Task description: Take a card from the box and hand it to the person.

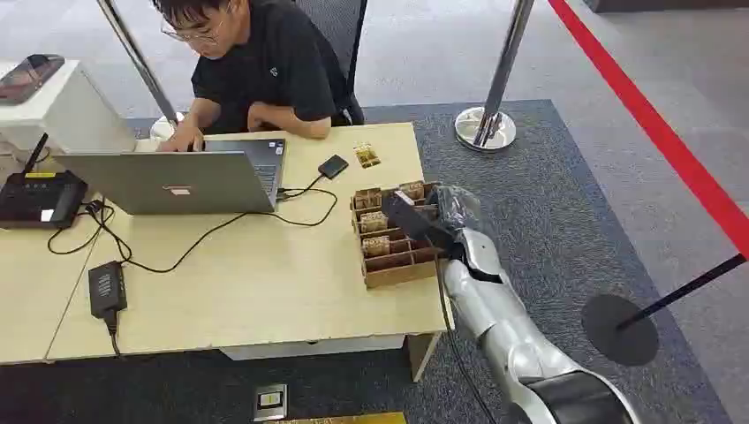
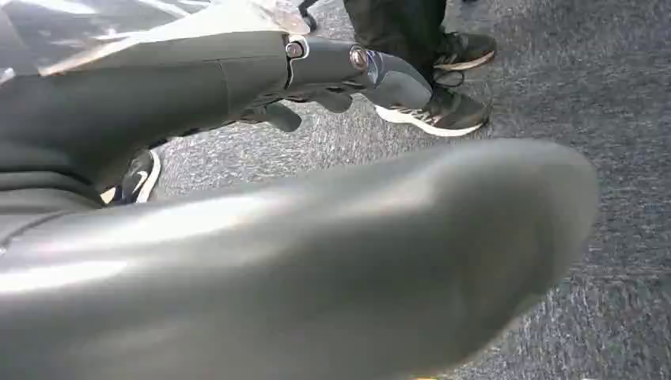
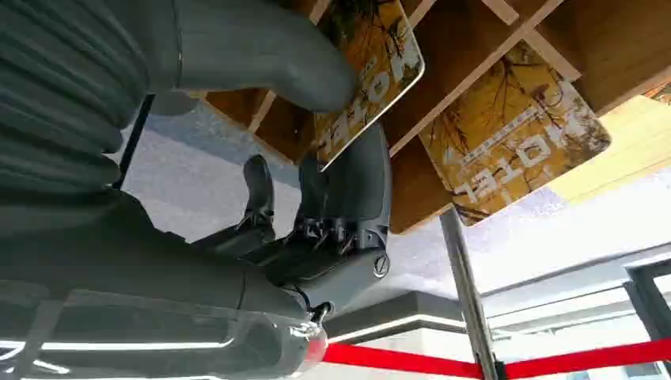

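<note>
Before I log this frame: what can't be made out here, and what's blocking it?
- Head view: the right robot hand covers part of the wooden box; the compartments under it are hidden.
- Right wrist view: the thumb hides the end of the pinched card, so the grip's depth is unclear; card print is partly cut off.
- Left wrist view: the blurred left robot hand blocks most of the carpet; a person's shoes show, the rest cropped.

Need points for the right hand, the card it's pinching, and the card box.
right hand [image 3: 332, 150], right wrist view, midway between thumb and finger.
card [image 3: 372, 59], right wrist view, on its printed yellow face, pinched by the hand.
box [image 1: 397, 272], head view, on its near front wall.
</note>
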Controlling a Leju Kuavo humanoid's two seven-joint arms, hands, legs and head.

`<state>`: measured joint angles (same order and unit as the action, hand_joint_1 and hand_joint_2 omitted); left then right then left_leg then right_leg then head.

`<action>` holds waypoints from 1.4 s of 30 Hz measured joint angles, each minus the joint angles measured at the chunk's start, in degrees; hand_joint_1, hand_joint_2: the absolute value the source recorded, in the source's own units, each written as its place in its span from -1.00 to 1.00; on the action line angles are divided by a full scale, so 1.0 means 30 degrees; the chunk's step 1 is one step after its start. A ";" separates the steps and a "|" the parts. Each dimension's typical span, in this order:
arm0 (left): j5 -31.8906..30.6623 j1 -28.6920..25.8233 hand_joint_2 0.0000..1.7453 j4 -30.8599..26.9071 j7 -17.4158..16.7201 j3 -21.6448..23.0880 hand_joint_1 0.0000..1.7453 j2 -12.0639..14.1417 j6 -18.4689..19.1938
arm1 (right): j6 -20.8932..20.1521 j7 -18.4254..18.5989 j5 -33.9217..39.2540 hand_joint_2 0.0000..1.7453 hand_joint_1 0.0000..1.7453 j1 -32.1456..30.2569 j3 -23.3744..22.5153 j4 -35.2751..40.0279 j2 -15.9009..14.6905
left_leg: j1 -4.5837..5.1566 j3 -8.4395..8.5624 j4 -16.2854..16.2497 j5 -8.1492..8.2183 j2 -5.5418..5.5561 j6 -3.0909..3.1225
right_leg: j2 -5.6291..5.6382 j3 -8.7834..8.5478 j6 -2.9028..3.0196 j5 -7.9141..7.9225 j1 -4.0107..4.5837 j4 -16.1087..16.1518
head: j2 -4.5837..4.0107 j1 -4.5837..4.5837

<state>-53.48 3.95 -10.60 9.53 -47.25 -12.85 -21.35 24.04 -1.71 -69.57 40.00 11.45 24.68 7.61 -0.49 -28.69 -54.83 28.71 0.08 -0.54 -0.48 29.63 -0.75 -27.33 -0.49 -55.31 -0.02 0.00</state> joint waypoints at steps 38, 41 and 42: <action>-0.0372 -0.0006 -1.00 0.0007 0.0030 -0.0007 -1.00 0.0109 0.0102 | 0.0386 -0.1777 0.2352 1.00 1.00 -0.1021 -0.0036 0.2730 -0.0225 | 0.0000 -0.0003 0.0001 -0.0004 -0.0001 -0.0002 | 0.0000 0.0006 -0.0006 0.0021 0.0000 0.0000 | 0.0000 0.0000; -0.0437 -0.0015 -1.00 0.0007 0.0036 -0.0007 -1.00 0.0117 0.0095 | 0.0510 -0.1872 0.2747 1.00 0.94 -0.1349 0.0044 0.3819 -0.0292 | 0.0000 -0.0005 0.0001 -0.0004 0.0001 -0.0002 | 0.0000 0.0006 -0.0006 0.0021 0.0000 0.0001 | 0.0000 0.0000; -0.0445 -0.0013 -1.00 0.0007 0.0036 -0.0007 -1.00 0.0117 0.0095 | 0.0532 -0.1894 0.2798 1.00 0.94 -0.1406 0.0051 0.4154 -0.0321 | 0.0001 -0.0004 0.0001 -0.0004 0.0000 -0.0002 | 0.0000 0.0006 -0.0006 0.0021 0.0000 0.0001 | 0.0000 -0.0007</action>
<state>-54.82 3.91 -10.58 9.64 -47.28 -12.50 -21.07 25.64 -7.39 -61.18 35.79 11.61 37.14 6.64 -0.48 -28.70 -54.83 28.69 0.08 -0.54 -0.48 29.65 -0.77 -27.27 -0.49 -55.31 -0.02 -0.02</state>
